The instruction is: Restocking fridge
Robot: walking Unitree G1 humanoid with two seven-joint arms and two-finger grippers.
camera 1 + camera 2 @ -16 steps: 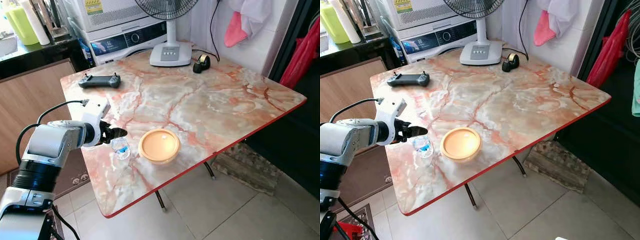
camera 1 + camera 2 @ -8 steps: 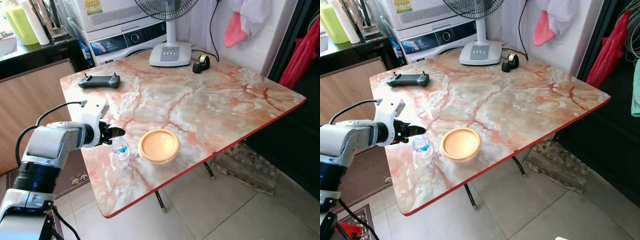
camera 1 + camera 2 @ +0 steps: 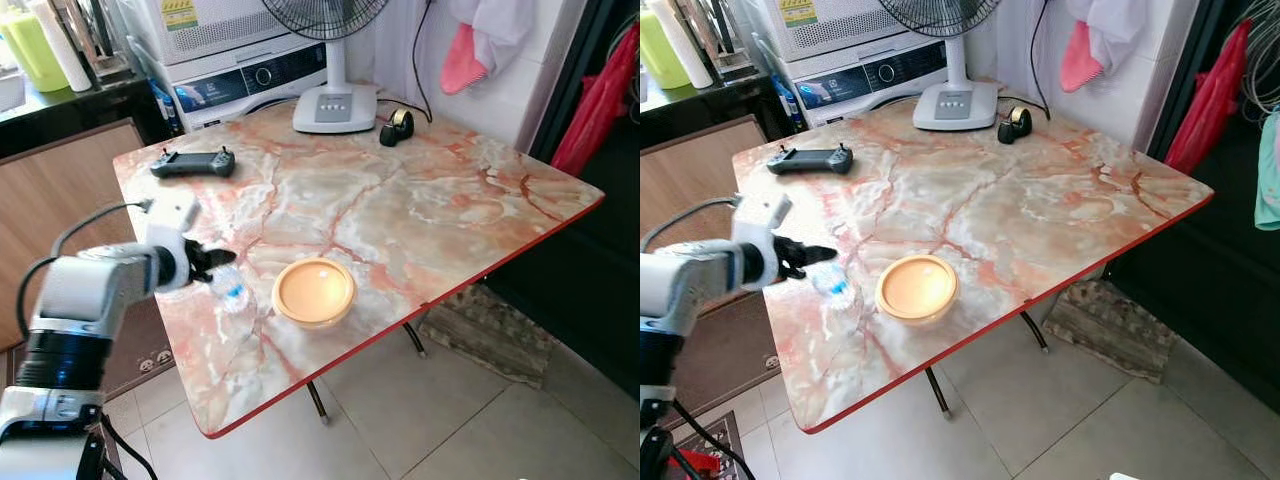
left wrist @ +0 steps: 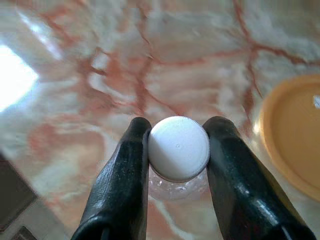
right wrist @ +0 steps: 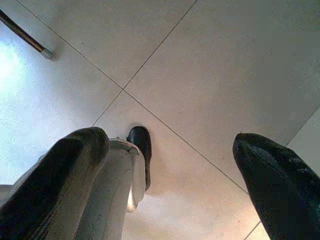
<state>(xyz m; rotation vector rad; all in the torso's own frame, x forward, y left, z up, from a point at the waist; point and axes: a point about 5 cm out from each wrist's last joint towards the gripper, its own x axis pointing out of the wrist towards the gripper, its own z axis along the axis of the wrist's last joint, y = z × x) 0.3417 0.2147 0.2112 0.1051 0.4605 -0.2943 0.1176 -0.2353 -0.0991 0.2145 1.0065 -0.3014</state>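
A small clear water bottle [image 3: 230,291] with a blue label and a white cap [image 4: 178,148] sits near the left edge of the marble table [image 3: 400,200]. My left gripper [image 3: 222,262] is shut on the bottle's neck, and the two black fingers [image 4: 125,175] press against the cap from both sides. An orange bowl [image 3: 314,291] stands just to the right of the bottle. The right gripper [image 5: 170,175] hangs open above the floor tiles, holding nothing.
A black controller [image 3: 192,162] lies at the table's back left. A white fan base [image 3: 335,106] and a black tape dispenser [image 3: 398,126] stand at the back. A washing machine [image 3: 240,70] is behind the table, a wooden cabinet [image 3: 60,200] to the left.
The whole view has shifted slightly, so the camera moved. My left gripper has closed in on the bottle's cap; the bottle looks tilted and blurred now.
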